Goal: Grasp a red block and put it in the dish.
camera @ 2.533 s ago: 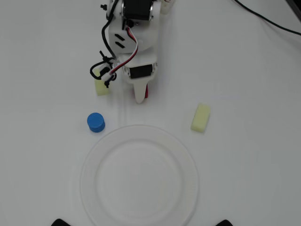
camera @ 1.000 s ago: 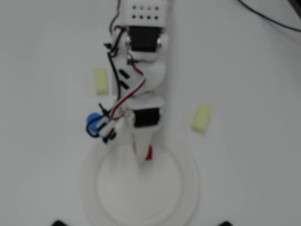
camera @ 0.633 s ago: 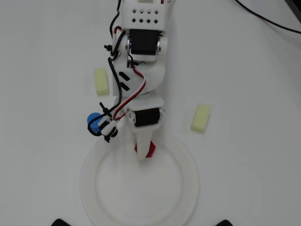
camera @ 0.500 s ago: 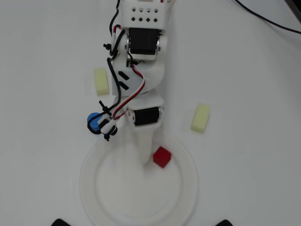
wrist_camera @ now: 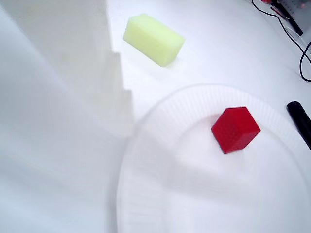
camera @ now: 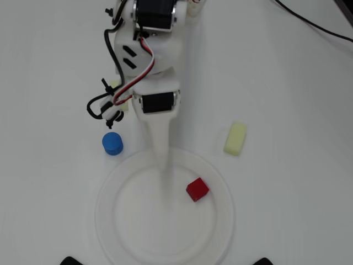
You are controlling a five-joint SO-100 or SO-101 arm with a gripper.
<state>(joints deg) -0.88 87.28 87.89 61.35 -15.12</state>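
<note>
The red block lies loose on the right part of the dish, a big round white paper plate. In the overhead view my gripper reaches over the dish from the top, its tip just left of the block and apart from it. It is open and holds nothing. The wrist view shows one white finger at the left, with the block off to its right.
A blue cylinder stands left of the dish's top rim. One pale yellow block lies to the upper right; another is mostly hidden under the arm's cables. A black cable crosses the top right corner.
The gripper carried the red block from the table over the dish and let it go. The block now lies on the plate and the arm has pulled back toward the top.
</note>
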